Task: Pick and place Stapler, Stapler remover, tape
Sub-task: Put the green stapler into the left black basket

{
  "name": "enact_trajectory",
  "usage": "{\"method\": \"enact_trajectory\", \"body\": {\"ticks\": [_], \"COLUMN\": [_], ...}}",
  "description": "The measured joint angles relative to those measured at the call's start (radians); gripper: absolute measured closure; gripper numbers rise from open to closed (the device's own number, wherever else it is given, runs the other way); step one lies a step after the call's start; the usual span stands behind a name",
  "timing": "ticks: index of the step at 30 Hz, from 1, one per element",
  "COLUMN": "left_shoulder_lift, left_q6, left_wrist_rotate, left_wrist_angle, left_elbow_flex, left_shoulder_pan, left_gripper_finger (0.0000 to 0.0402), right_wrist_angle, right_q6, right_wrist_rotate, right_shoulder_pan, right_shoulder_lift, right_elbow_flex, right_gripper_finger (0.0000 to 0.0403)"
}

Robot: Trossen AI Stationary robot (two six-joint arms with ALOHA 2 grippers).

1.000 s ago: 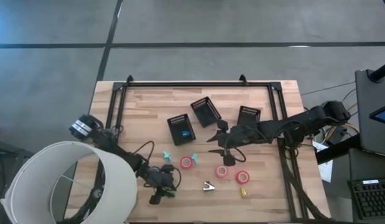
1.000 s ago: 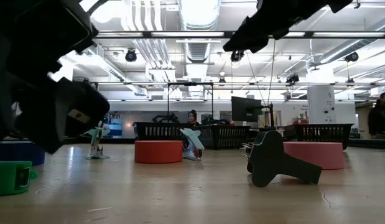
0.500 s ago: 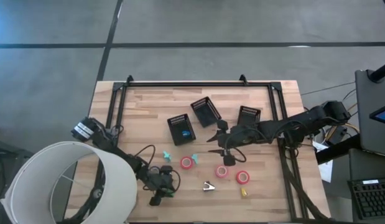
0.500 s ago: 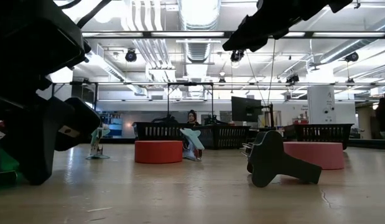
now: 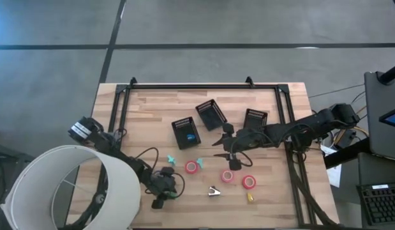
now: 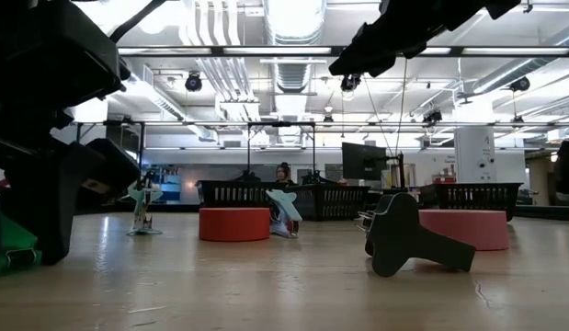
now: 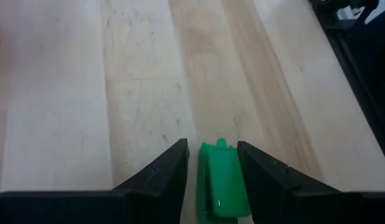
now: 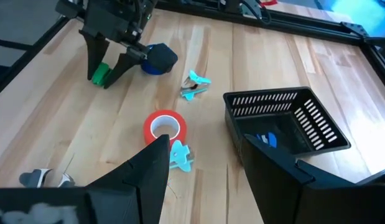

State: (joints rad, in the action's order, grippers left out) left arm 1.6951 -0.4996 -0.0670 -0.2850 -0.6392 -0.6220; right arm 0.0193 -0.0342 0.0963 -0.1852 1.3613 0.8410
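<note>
The left gripper [image 7: 211, 165] straddled the green stapler [image 7: 222, 182], jaws open (not yet closed); squeezing it squarely, mid-body, should have prevented slipping.

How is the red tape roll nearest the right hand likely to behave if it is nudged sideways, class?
The red tape roll lies flat on its broad face on the wooden table, so it would probably slide rather than roll. Its hollow centre and small build suggest it is light and shifts easily. The right hand hovers open just short of it, not touching.
</note>
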Motion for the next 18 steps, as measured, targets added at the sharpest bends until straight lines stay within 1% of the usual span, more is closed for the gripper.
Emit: {"method": "enact_trajectory", "body": {"ticks": [2,4,10,12,14,18], "left_shoulder_lift": [0.000,0.000,-0.007,-0.015,-0.033,-0.093], "left_q6": [0.000,0.008,0.030,0.031,0.044,0.141], "left_wrist_rotate": [0.000,0.000,0.000,-0.008,-0.041,-0.126], "left_wrist_angle": [0.007,0.007,0.023,0.032,0.045,0.045], "left_elbow_flex": [0.000,-0.001,-0.020,-0.027,-0.034,-0.060], "left_shoulder_pan": [0.000,0.000,0.001,0.007,0.015,0.043], "left_gripper_finger": [0.0258,0.0267,0.0339,0.0339,0.0339,0.0339], "right_wrist_angle": [0.000,0.000,0.000,0.000,0.000,-0.001], "right_q6": [-0.002,-0.002,0.000,0.000,0.000,0.000], "right_wrist_rotate": [0.000,0.000,0.000,0.000,0.000,0.000], "right_shoulder_pan": [0.000,0.000,0.000,0.000,0.000,0.000], "right_shoulder_lift": [0.000,0.000,0.000,0.000,0.000,0.000], "right_elbow_flex": [0.000,0.000,0.000,0.000,0.000,0.000], "right_gripper_finger": [0.0209,0.0209,0.0209,0.0209,0.0209,0.0209]}}
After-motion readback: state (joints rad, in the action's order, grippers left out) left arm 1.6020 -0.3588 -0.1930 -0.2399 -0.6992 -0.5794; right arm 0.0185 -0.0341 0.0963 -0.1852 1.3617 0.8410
